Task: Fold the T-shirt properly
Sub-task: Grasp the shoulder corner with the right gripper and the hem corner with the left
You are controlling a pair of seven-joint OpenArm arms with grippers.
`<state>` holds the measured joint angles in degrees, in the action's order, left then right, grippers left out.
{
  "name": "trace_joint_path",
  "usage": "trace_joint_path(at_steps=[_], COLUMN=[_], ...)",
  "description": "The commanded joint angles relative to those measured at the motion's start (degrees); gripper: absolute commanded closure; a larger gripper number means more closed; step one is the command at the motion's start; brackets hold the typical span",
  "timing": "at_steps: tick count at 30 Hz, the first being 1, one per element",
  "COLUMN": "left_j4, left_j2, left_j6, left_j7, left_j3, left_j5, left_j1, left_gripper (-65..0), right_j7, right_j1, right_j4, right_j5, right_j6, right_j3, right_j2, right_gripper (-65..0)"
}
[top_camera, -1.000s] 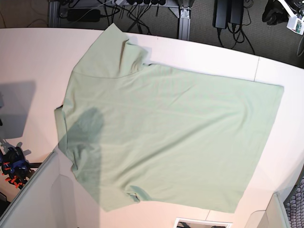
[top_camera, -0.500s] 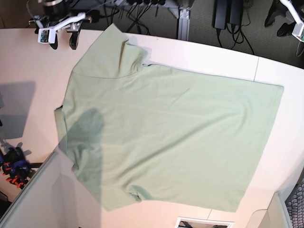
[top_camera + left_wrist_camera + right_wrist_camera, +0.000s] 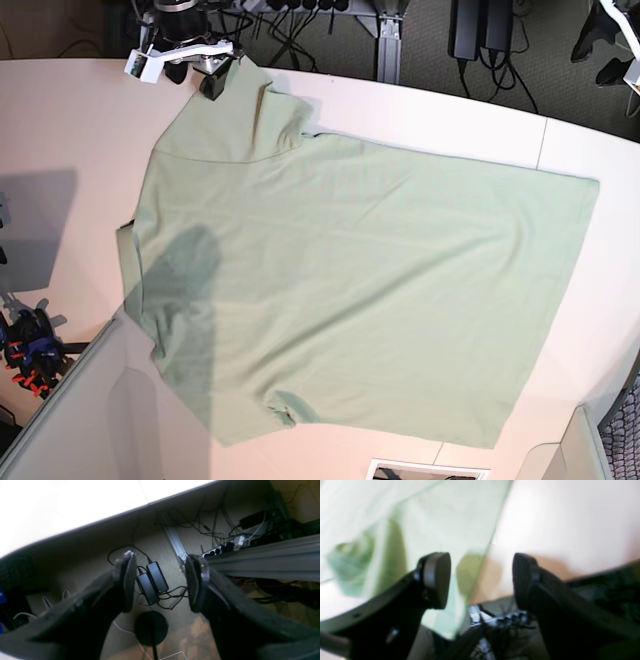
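Note:
The pale mint-green T-shirt (image 3: 350,270) lies spread flat on the white table (image 3: 60,120), with its hem to the right and its sleeves to the left. No collar or tag shows. My right gripper (image 3: 198,78) is open at the table's back edge, just over the tip of the far sleeve (image 3: 235,100). In the right wrist view the open gripper (image 3: 481,580) straddles the sleeve's edge (image 3: 432,517). My left gripper (image 3: 598,58) is open and empty at the far right, off the table's back edge. In the left wrist view it (image 3: 161,582) hangs over the floor.
Cables, power bricks (image 3: 152,582) and an aluminium frame rail (image 3: 262,560) lie below the table's back edge (image 3: 75,527). A seam in the table (image 3: 542,145) runs near the shirt's hem. A clamp tool (image 3: 30,350) sits at the left front.
My right gripper has moved right along the back edge, onto the tip of the far sleeve. My left gripper has shifted slightly at the top right. The shirt has not moved.

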<state>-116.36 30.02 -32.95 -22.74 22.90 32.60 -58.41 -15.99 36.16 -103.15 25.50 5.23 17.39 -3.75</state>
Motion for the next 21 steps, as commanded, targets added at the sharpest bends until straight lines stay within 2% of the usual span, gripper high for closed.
trace_joint_path(at_steps=[1,9,13,16,21], left_j4=[-0.7,-0.7,-0.7,-0.3,5.3], left_j2=[0.6,0.7,0.9,1.8,5.3], left_j6=[1.0,2.4,4.0,4.0,6.4], left_j7=[0.7,1.5,0.9,0.9,1.4], left_j3=[0.8,7.5,8.8,8.7,7.8], left_j5=[0.6,-0.7,-0.6,-1.0,-2.3], left_j1=[-0.8,0.7,2.4,4.3,9.7], left_gripper=[-34.6,-34.9,-40.9,-42.2,-42.2], right_j7=[0.0,0.3,0.4,0.4,0.4], right_j1=[0.0,-2.7,-3.3,-3.3,-3.3], right_j4=[-0.5,-0.5,-0.5,-0.5,-0.5], right_j5=[0.4,-2.8,-4.3,-4.7,-5.8], right_j6=[0.8,0.7,0.7,0.7,0.7], right_j3=[-0.9,-4.2,-4.1,-4.1,-4.1], right_j2=[0.3,2.7,2.6,2.6,2.6], right_gripper=[-38.6,-38.6,-38.6,-38.6,-38.6])
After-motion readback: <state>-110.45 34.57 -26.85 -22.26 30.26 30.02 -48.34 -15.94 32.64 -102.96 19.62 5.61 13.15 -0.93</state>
